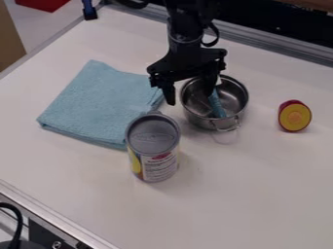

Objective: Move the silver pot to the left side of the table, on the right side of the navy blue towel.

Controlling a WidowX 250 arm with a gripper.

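Slanted view down on a white tbl (244, 204). Nearest, lower L: a metal rail (48, 214) w/ a black cable (16, 223) beside it. Next, near the middle, an upright can (153, 146) w/ a grey lid and a printed label, some yellow on its L side. Just behind it & to the L, a light blue towel (98, 104) lies folded flat; can't tell if can & towel touch.

R of the towel, a bit farther than the can, the silver pot (195, 114) sits upright on the tbl, wire handle toward the viewer, a blue strip-like item (216, 103) leaning inside. Well to its R, a halved round item (294, 116), red rim, yellow face w/ orange centre, face toward viewer.

Black gripper (190, 94) hangs over the pot's L side, fingers spread: one outside, btwn towel & pot, the other inside the pot, rim btwn them, nothing pinched. Its arm (185, 29) comes in from the top edge. Farthest: another metal rail (273, 46); upper L, a red item (42, 4).
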